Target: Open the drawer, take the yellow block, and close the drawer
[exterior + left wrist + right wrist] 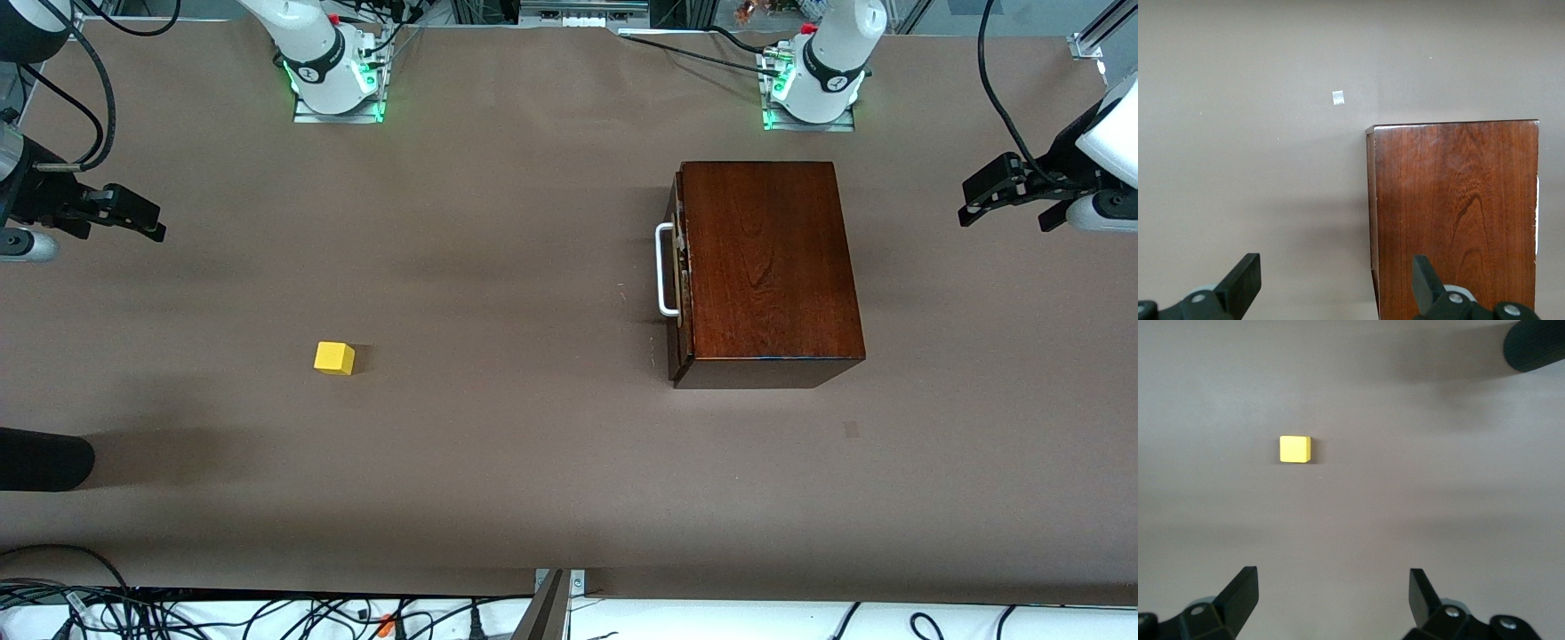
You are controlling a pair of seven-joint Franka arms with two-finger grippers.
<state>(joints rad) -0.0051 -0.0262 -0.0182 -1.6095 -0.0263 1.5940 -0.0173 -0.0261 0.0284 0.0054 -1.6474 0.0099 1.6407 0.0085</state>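
One yellow block (pixel 334 357) on table; one drawer (pixel 679 271) shut; both claws empty, spread.

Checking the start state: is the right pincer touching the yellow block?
Apart. The right wrist view shows bare table between the open right pincer and the yellow block.

Bright yellow block (pixel 334 357), dark reddish-brown grained box (pixel 765 267) with white handle (pixel 664 271), brown table (pixel 498 462).

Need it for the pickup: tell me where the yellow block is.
The yellow block sits on the bare table toward the right arm's end, well apart from the closed drawer.
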